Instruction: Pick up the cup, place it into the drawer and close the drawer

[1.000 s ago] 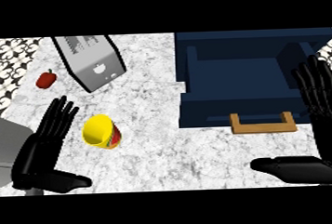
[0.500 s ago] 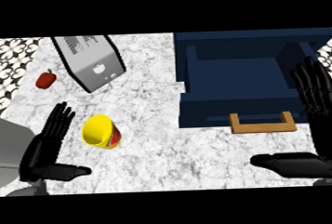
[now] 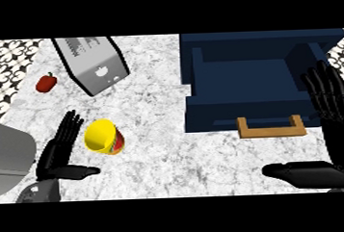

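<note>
fingers of the left hand (image 3: 59,153) are being held straight and close together, pointing up the view, with the thumb being stuck out to the right below the cup; nothing is being gripped. the cup (image 3: 103,137) is being seen standing upright on the marble counter (image 3: 162,152), just beside those fingers, its yellow mouth being turned up and a red band showing along its lower right edge; whether the fingertips are touching its rim cannot be told.

fingers of the right hand (image 3: 331,112) are being held straight and slightly fanned at the right edge of the view, with the thumb being stretched out to the left low down; nothing is being held there either. the dark blue drawer (image 3: 252,74) is being shown pulled open at the upper right, its wooden handle (image 3: 270,127) facing the lower edge, and the right hand is partly overlapping the drawer's right side.

a grey toaster-like appliance (image 3: 93,64) is being seen tilted at the upper left, with a small red pepper (image 3: 46,83) lying to its left, well apart from the cup. a grey forearm (image 3: 9,157) is being shown at the lower left edge.
</note>
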You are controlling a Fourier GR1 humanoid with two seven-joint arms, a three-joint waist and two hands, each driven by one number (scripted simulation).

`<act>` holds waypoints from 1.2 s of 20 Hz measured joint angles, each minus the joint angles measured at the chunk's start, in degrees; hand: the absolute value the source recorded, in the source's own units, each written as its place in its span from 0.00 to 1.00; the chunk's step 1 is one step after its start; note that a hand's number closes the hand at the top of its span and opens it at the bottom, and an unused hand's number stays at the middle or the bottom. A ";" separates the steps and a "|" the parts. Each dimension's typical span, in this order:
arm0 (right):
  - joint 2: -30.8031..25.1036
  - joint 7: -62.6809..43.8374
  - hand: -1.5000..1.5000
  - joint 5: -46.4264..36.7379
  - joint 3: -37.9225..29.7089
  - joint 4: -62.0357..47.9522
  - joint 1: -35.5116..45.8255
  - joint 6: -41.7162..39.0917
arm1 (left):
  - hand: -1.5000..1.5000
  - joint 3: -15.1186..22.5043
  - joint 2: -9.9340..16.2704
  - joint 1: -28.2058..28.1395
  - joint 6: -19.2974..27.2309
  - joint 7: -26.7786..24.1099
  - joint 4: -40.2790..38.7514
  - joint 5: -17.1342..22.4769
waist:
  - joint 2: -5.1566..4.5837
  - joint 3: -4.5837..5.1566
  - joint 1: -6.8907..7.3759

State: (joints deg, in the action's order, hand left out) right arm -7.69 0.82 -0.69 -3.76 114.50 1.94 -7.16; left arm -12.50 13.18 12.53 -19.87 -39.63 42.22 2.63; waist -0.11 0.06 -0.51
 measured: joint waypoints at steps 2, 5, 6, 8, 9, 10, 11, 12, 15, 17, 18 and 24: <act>-0.43 0.75 0.00 0.44 -0.80 -0.80 0.22 -0.75 | 0.00 -0.17 0.59 1.56 -0.43 -3.89 -5.13 -1.00 | -0.01 0.00 0.01; 0.27 0.66 0.00 -0.18 -0.40 -0.99 0.67 -0.26 | 0.00 -1.01 1.01 5.61 1.30 -7.85 -13.50 -2.16 | -0.07 0.01 -0.12; 0.96 2.02 0.00 -1.15 0.41 -1.77 0.13 -0.02 | 0.00 -1.10 1.22 6.19 1.63 -8.75 -15.11 -2.42 | -0.06 0.02 -0.11; 0.78 0.62 0.00 -0.86 0.43 -0.35 -0.05 -0.32 | 0.00 -1.36 1.55 8.07 2.39 -10.62 -18.89 -3.00 | -0.10 0.02 -0.22; 0.61 0.22 0.00 -0.67 0.06 -1.01 1.04 -0.30 | 0.00 -1.27 1.24 8.73 2.93 -11.48 -20.24 -3.36 | -0.11 0.03 -0.22; 0.39 0.04 0.00 -0.53 -0.20 -1.13 1.46 -0.44 | 0.00 -1.40 1.33 9.47 3.23 -12.32 -21.96 -3.60 | -0.15 0.05 -0.28; 0.45 0.16 0.00 -0.40 -0.18 -0.73 0.91 -0.64 | 0.00 -1.50 1.48 10.13 3.39 -12.88 -23.39 -3.79 | -0.17 0.06 -0.35; 0.37 0.36 0.00 -0.40 -0.26 -1.20 1.24 -0.79 | 0.00 -1.44 1.55 10.73 3.70 -13.43 -24.60 -4.14 | -0.18 0.06 -0.37; -0.15 0.73 0.00 0.22 -1.17 -1.89 1.63 -1.34 | 0.00 -1.52 2.16 11.82 3.79 -14.47 -26.96 -4.57 | -0.27 0.08 -0.51; -0.05 -0.16 0.00 0.11 -0.90 -1.74 2.45 -1.18 | 0.00 -1.45 2.05 12.66 3.93 -15.03 -27.85 -4.84 | -0.28 0.09 -0.56; -0.25 -0.45 0.00 0.58 -1.32 -2.30 3.12 -1.33 | 0.00 -1.39 1.83 12.89 3.99 -15.30 -28.22 -4.94 | -0.29 0.09 -0.53; 0.67 0.01 0.00 -0.48 -0.02 -1.69 2.05 -1.09 | 0.00 -1.64 1.47 14.23 4.01 -16.28 -30.46 -5.16 | -0.40 0.13 -0.87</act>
State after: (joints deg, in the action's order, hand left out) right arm -7.01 0.83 -1.17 -3.78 112.81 3.98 -8.25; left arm -14.14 14.65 26.76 -15.87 -55.91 11.76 -2.53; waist -0.51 0.19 -1.38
